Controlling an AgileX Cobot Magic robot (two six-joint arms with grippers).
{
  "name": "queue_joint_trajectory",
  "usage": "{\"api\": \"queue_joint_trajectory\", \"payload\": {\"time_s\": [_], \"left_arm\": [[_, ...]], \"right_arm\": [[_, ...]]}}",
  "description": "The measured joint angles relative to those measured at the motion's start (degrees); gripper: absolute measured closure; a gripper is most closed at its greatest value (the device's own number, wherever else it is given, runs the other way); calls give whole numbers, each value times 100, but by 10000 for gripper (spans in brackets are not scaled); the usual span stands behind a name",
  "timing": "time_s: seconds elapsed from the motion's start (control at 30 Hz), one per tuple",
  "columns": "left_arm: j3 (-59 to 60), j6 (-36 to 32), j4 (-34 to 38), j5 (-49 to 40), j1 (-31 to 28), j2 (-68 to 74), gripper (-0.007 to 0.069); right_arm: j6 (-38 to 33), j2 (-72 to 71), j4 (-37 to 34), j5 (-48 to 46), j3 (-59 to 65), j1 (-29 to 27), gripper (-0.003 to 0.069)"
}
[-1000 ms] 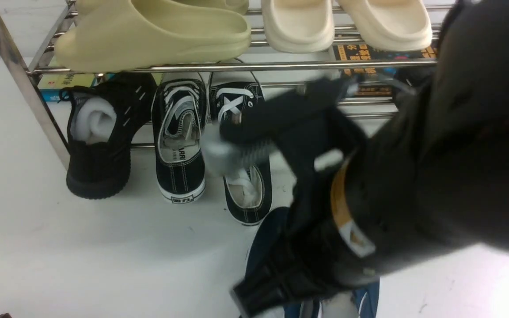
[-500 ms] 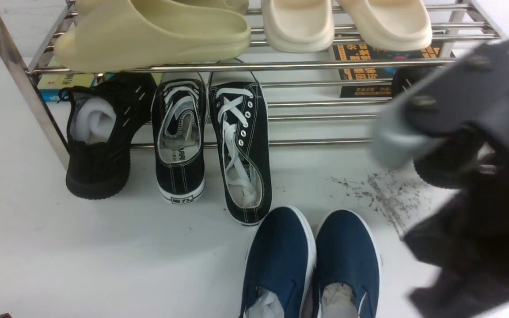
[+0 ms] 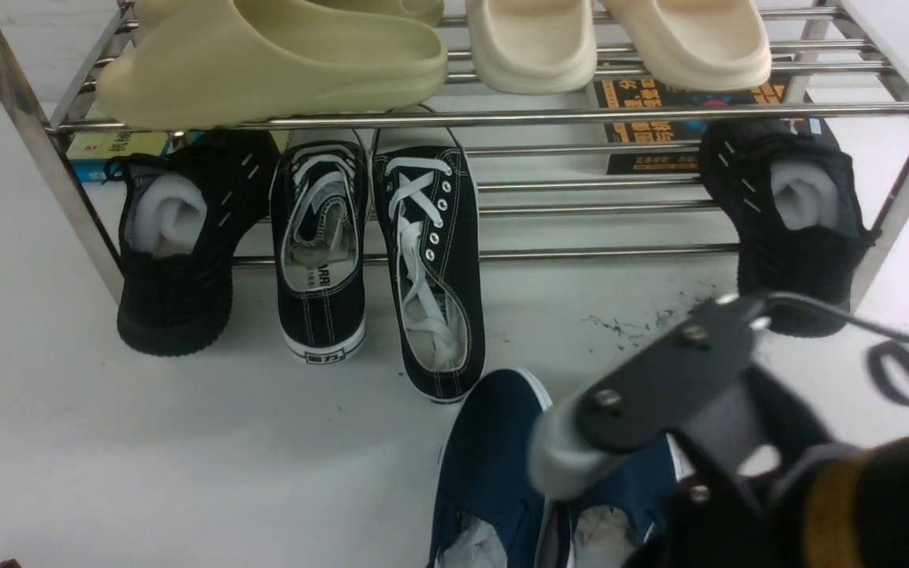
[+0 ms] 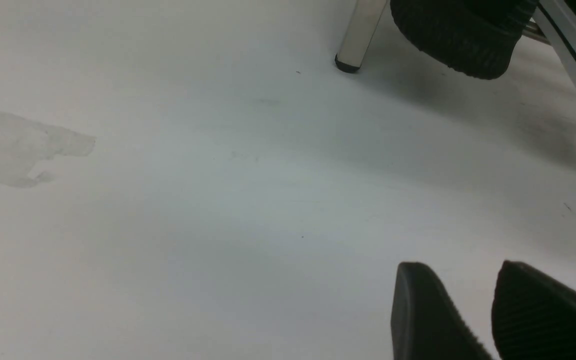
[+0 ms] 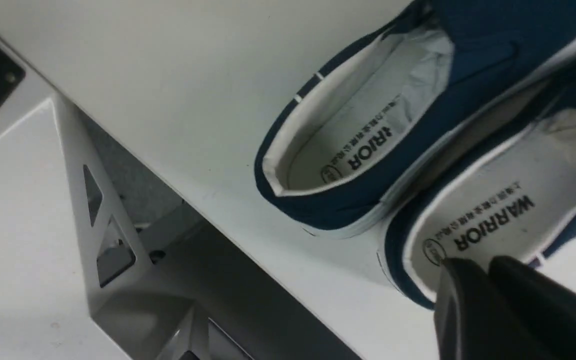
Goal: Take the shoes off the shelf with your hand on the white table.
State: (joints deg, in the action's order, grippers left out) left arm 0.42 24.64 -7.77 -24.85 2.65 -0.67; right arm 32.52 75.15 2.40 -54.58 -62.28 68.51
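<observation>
The navy shoes stand side by side on the white table (image 3: 186,442), in front of the chrome shelf (image 3: 423,120) and off it. The left shoe (image 3: 494,465) mostly shows; the right shoe (image 3: 636,481) is partly covered by my right arm. In the right wrist view both shoes (image 5: 368,125) show their pale insoles. My right gripper (image 5: 478,262) hovers over the heel of one shoe (image 5: 493,215), its fingers together and holding nothing. One grey fingertip pad (image 3: 561,465) shows in the front view. My left gripper (image 4: 460,265) is open above bare table.
Black lace-up sneakers (image 3: 320,260) and black knit sneakers (image 3: 178,244) (image 3: 798,213) sit on the lower tier. Pale slides (image 3: 281,55) lie on the upper tier. Dark scuff marks (image 3: 636,323) smear the table. The table's near edge (image 5: 268,240) runs close behind the heels.
My right arm swung to the right, then came back lower over the right shoe. The shoes stayed where they stand.
</observation>
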Motion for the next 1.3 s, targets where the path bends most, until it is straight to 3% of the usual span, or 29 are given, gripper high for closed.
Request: {"api": "queue_joint_trajectory", "payload": {"time_s": [0.07,0.13,0.33,0.43,0.6,0.83,0.87,0.9,0.93,0.97,1.03,1.13,1.3], "left_arm": [[0,0,0,0,0,0,382],[0,0,0,0,0,0,382],[0,0,0,0,0,0,382],[0,0,0,0,0,0,382],[0,0,0,0,0,0,382],[0,0,0,0,0,0,382],[0,0,0,0,0,0,382],[0,0,0,0,0,0,382],[0,0,0,0,0,0,382],[0,0,0,0,0,0,382],[0,0,0,0,0,0,382],[0,0,0,0,0,0,382],[0,0,0,0,0,0,382]], "right_arm": [[-59,364,-54,-30,-271,0,499],[28,1065,-76,-118,-854,0,379],[884,2146,-127,-64,-1680,0,152],[1263,2585,-163,-21,-1733,0,102],[1515,3170,-161,46,-1738,0,90],[1569,3582,32,165,-1752,0,139],[1575,3626,157,171,-1765,0,190],[1575,3629,168,171,-1765,0,190],[1587,3642,231,184,-1770,-25,284],[1587,3642,229,184,-1770,-31,284],[1592,3642,221,241,-1770,-38,461],[1624,3642,178,327,-1770,-38,618],[1629,3583,77,590,-1764,-47,621]]}}
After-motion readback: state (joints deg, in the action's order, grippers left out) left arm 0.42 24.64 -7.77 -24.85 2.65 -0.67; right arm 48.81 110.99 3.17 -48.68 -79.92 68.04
